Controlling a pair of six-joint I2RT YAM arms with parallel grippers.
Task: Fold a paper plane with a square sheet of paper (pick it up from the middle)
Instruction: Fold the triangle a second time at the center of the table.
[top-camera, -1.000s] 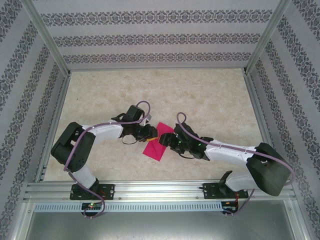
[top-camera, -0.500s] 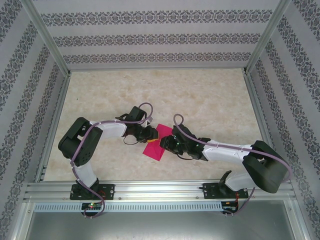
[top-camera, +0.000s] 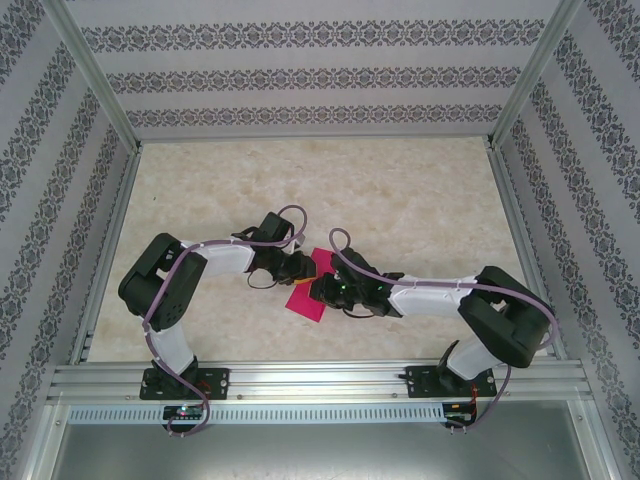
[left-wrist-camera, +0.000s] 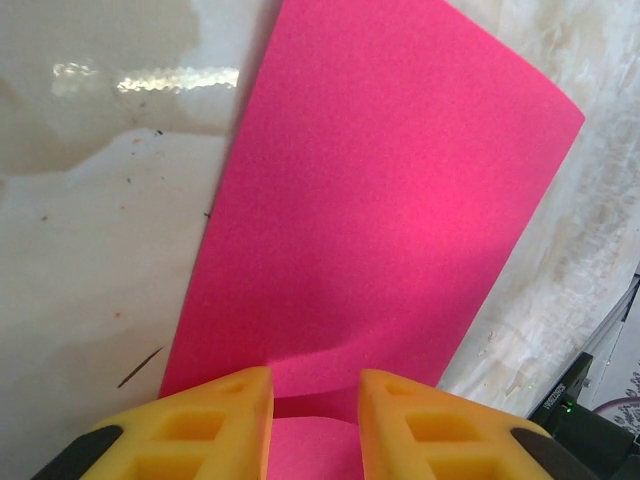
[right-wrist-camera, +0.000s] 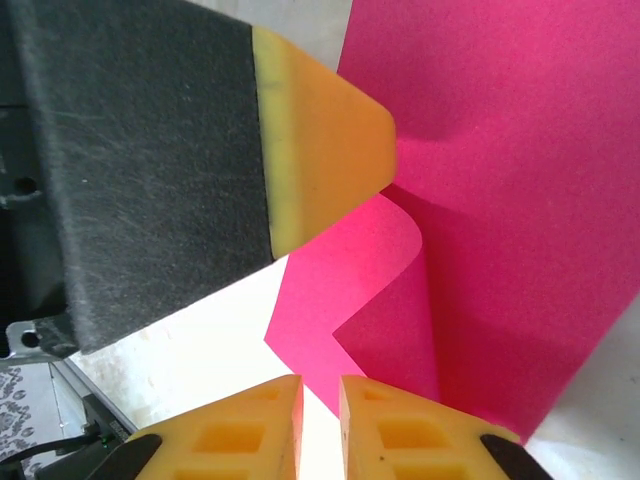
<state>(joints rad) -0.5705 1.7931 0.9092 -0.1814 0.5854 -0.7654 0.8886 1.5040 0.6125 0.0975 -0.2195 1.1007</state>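
Overhead, arms (top-camera: 430, 295) mask the paper sheet (top-camera: 305, 300); close-up, left gripper (left-wrist-camera: 315, 400) straddles it part-open, right gripper (right-wrist-camera: 320, 410) sits narrow beside its six-o'clock flap.

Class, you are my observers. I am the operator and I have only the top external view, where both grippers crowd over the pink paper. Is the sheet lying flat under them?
Observer: No. In the right wrist view, a flap of the square sheet of paper curls up off the table.
Operator: Is the left gripper clamped on it?
Observer: In the left wrist view, the left gripper sits over the sheet's near edge with its fingers apart, and pink shows in the gap.
Operator: And the right one?
Observer: The right gripper has its fingers almost together at the flap's lower tip. I cannot tell whether they pinch it.
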